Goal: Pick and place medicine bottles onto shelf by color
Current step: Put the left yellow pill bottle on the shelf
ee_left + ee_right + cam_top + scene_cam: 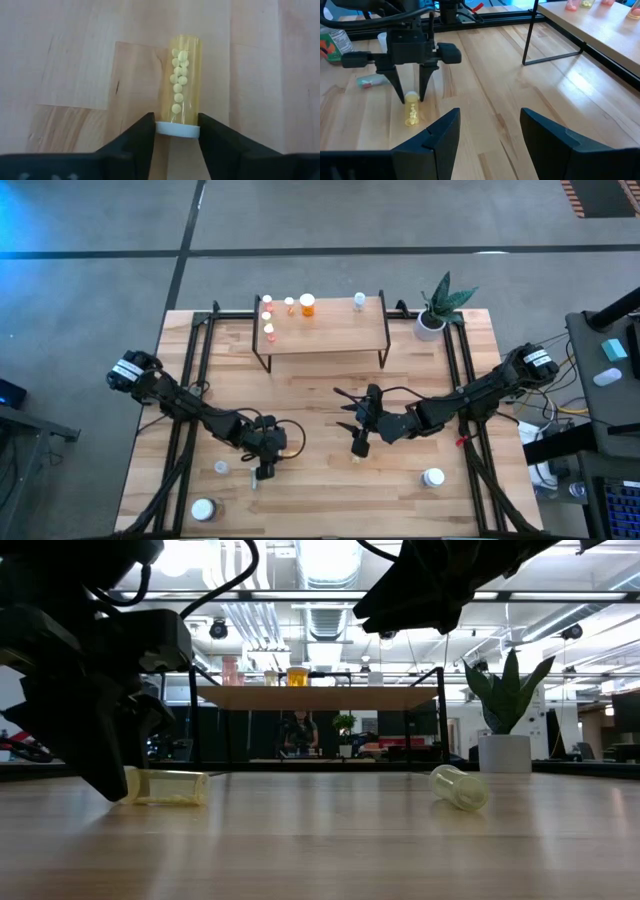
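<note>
The step in hand is the pick of a yellow vial [184,85] that lies on its side on the wooden table [320,480], in the near-left part of it. The left gripper [176,131] is down at the tabletop with one finger on each side of the vial's white cap [177,130]; the fingers look to be touching the cap or just shy of it, so the grip reads as closing rather than settled, and I cannot tell that the vial is firmly held. It holds small pale pills, seen through its wall.

The right gripper [490,131] hovers above the middle of the table with its fingers apart and nothing between them. A clear bottle [458,786] lies tipped over on the table; from the low view I cannot say exactly where.

The shelf [330,335] stands at the far side, well apart from both grippers. It already carries an orange bottle [307,305], a few small reddish ones toward its left end and a pale one [359,301] toward the right. More white-capped bottles wait near the table's near edge, one at the left [203,508] and one at the right [433,477].

By my judgement the next move calls for a firm pinch on the cap, a clean lift so the vial swings upright, then a carry far across to the shelf, set down apart from the reds and orange
</note>
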Controlling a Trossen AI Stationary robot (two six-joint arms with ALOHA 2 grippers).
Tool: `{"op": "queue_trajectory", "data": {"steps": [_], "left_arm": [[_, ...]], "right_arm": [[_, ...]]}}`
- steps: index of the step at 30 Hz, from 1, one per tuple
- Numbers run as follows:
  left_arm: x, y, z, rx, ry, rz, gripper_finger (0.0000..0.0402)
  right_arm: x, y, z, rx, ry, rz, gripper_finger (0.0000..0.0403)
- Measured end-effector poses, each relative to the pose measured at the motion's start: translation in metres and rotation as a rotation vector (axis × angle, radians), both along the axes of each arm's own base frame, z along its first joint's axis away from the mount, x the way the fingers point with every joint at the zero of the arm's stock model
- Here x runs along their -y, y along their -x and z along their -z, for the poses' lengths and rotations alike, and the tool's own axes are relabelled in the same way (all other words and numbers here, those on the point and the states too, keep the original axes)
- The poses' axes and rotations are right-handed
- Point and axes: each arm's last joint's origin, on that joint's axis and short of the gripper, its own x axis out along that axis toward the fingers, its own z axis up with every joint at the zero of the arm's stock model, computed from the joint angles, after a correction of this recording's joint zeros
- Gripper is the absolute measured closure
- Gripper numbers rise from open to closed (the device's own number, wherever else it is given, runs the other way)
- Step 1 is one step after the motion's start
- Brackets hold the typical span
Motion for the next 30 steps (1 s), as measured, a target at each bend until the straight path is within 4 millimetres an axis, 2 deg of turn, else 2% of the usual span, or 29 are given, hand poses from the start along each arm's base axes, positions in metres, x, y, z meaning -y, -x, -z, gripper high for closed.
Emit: {"op": "queue_trajectory", "data": {"steps": [5, 10, 16, 30], "left_arm": [[0.000, -0.001, -0.001, 0.000, 0.005, 0.002, 0.0295], [0.000, 0.001, -0.007, 0.008, 0.023, 0.018, 0.0290], [-0.004, 0.007, -0.025, -0.002, 0.018, 0.016, 0.0288], [-0.025, 0.012, -0.100, -0.167, -0.094, -0.002, 0.0288]], "right_arm": [[0.000, 0.000, 0.000, 0.000, 0.000, 0.000, 0.0204], [0.000, 0.000, 0.000, 0.000, 0.000, 0.000, 0.0204], [0.000, 0.000, 0.000, 0.000, -0.001, 0.000, 0.0204], [-0.001, -0.002, -0.001, 0.027, -0.027, 0.003, 0.0204]]}}
